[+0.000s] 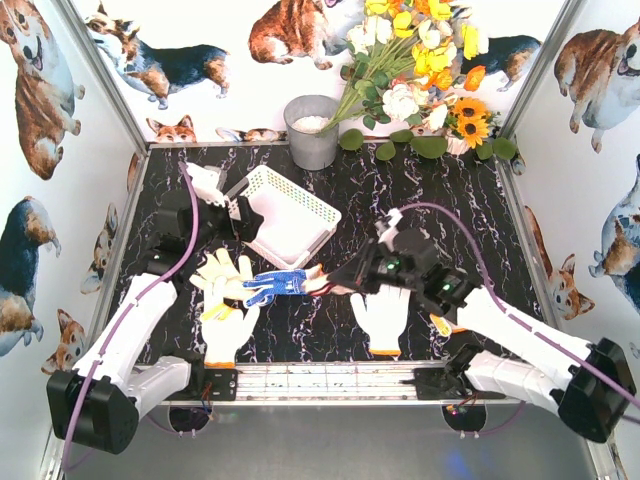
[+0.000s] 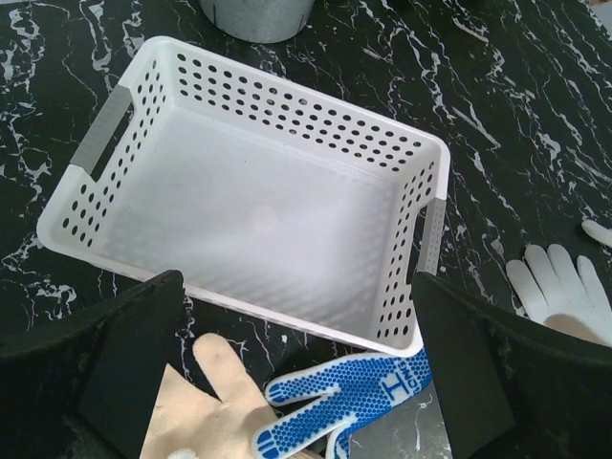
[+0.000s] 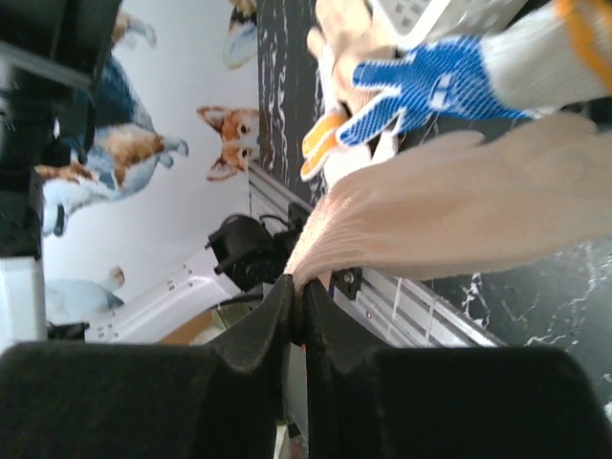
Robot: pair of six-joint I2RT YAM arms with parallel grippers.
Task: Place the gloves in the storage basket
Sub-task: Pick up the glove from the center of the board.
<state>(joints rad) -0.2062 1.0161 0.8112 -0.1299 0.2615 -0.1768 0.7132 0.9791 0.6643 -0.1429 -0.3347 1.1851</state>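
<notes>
"Since no glove is in the storage basket (image 2: 287,124), where do the gloves lie?"

"All outside it. The basket sits empty at the back left of the surface (image 1: 420,200), in front of a grey bucket (image 1: 312,135). A blue-dotted glove (image 1: 275,287) lies just beside its near wall, overlapping a cream pile (image 1: 222,272). A white glove (image 1: 380,320) rests well apart to the right."

"And the jaws?"

"The right jaws are pinched nearly closed on a thin fold of a cream glove (image 3: 459,210). The left jaws stand wide, holding nothing, facing the basket's near wall."

"Findings?"

"Three risks, in my judgement. The pinch takes only an edge, so the knit may slip out in transit. The blue-dotted glove lies close to the held one and may snag and trail. The basket looks light, so a brush from either arm could shove it, leaving the glove draped over the rim or dropped short."
</notes>
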